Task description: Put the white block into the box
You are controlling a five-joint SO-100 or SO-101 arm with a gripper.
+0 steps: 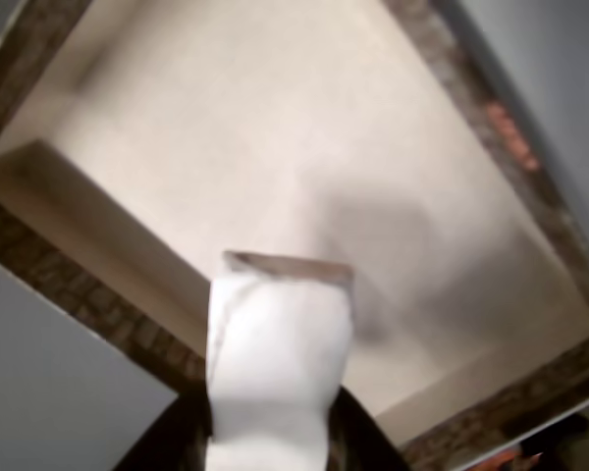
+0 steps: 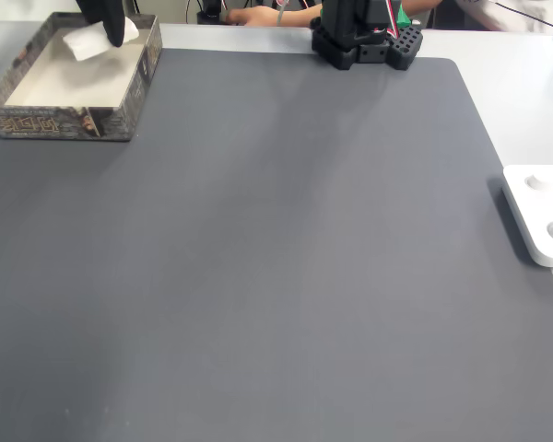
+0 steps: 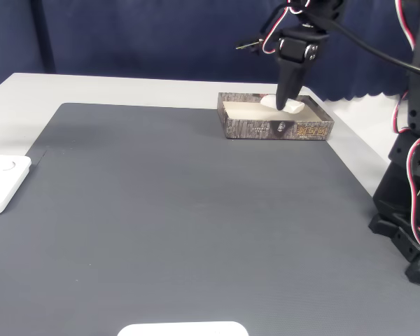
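- Filling the near foreground in a fixed view, the dark grey mat (image 3: pixel 196 210) covers the pale counter (image 3: pixel 28 87), with the corner of a flat white device (image 3: pixel 3 183) at the view's left edge.
- Beyond the mat's open middle, the arm's black base (image 2: pixel 364 41) sits at the far edge in a fixed view, and a person's hand (image 2: pixel 253 16) rests on the counter just behind it.
- Farther off, the box (image 3: pixel 274 127) stands on the mat's far corner, its speckled brown walls upright and its pale floor bare.
- Above the box, the claw (image 3: pixel 288 101) points downward, its dark fingers clamped on the white block (image 3: pixel 281 104); in the other view the block (image 1: pixel 280 363) juts out between them over the box floor (image 1: pixel 275 147).
- The block appears to hang inside the box's outline, just above the floor and nearer one wall; whether it touches the floor cannot be told.
- Judging from this, the carry is done and only the release remains.
- One risk: the block sits tilted in the grip, so on opening it may tumble or bounce towards the near wall.
- Another: if it sticks to a finger, lifting away could drag it back out over the rim.
- A third: descending further could press the block into the floor and shove the light box along the mat.
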